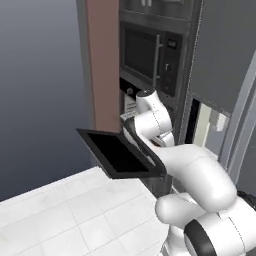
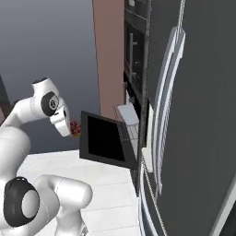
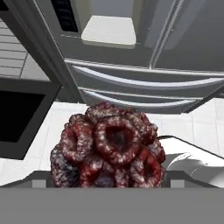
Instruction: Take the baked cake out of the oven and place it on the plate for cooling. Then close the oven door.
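Between the jaws, close against the hand camera: dark red-brown baked cake [image 3: 107,148], a lumpy dome of ring-shaped rosettes with a pale frosted speckle on their ridges and hollow dark centres. Surface rough and crumbly-looking.

White two-finger gripper [image 2: 71,128] clasps the cake with its jaws spread wide around it. In the right base view the cake [image 2: 75,128] shows as a small red patch at the gripper's tip, in mid-air, just left of the door's edge and outside the oven.

Large flat black glass-fronted oven door [image 1: 120,155] hangs open, tilted upward, a thin dark frame around a glossy pane. From the right side the door [image 2: 103,138] reads as a tilted black slab.

Wide black built-in oven [image 2: 130,129] sits behind it, a wire rack and a pale box-like shape showing at the mouth.

Above: black microwave with a vertical silver handle [image 1: 142,52], smooth glass front. Beside the column, a matt reddish-brown upright cabinet panel [image 1: 102,65].

Tall grey brushed-metal fridge [image 2: 193,115] with long curved bar handles stands right of the oven; its drawer fronts [image 3: 131,83] lie beyond the cake.

White square-tiled floor [image 1: 60,210] below, faint grout lines.
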Motion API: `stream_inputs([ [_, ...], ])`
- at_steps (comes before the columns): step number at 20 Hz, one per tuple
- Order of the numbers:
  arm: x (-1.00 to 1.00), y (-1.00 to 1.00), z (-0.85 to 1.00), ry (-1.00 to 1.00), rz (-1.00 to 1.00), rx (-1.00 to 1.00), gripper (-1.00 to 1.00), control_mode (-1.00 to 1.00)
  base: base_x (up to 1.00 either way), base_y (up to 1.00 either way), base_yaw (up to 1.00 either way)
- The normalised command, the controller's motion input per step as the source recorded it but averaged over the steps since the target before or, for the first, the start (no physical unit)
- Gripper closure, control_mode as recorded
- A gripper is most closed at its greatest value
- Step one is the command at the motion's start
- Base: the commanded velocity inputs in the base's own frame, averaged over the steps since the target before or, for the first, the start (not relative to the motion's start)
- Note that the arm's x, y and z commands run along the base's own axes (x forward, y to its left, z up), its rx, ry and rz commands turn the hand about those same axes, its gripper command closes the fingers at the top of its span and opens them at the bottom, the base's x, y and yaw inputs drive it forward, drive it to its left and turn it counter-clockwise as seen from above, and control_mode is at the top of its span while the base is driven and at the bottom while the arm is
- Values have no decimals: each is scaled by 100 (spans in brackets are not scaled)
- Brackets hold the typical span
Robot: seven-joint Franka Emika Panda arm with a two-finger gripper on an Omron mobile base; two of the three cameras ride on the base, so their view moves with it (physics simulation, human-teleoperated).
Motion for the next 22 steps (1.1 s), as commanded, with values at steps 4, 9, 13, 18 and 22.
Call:
stream_inputs([
  [4,0,0,0,0,0,0,100,100,-97,57,-2],
  [9,0,0,0,0,0,0,100,100,-89,37,-21],
  [13,0,0,0,0,0,0,100,100,-60,4,-46],
  [18,0,0,0,0,0,0,100,100,-42,0,-52],
  [22,0,0,0,0,0,0,100,100,-38,0,-66],
])
